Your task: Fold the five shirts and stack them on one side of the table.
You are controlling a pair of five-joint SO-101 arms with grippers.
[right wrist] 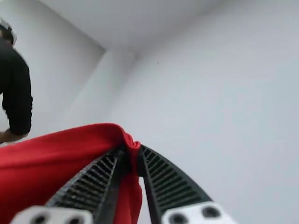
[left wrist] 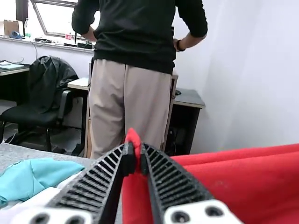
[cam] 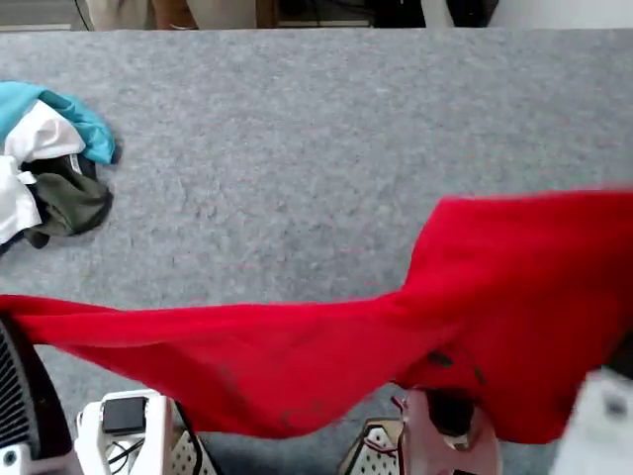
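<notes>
A red shirt (cam: 326,346) hangs stretched in the air across the near half of the grey table (cam: 297,129), held up at both ends. My left gripper (left wrist: 134,161) is shut on one pinched edge of the red shirt (left wrist: 233,172), raised above the table's left side. My right gripper (right wrist: 132,156) is shut on the other edge of the red shirt (right wrist: 51,158), lifted high with the wall behind it. A heap of crumpled shirts (cam: 45,158), teal, white and olive, lies at the table's left edge; the teal one (left wrist: 32,175) shows below the left fingers.
The arm bases (cam: 129,430) stand at the near edge under the hanging cloth. The far half of the grey table is bare felt except for the heap of shirts at its left edge. A person in a black top (left wrist: 135,70) stands beyond the far edge, touching nothing.
</notes>
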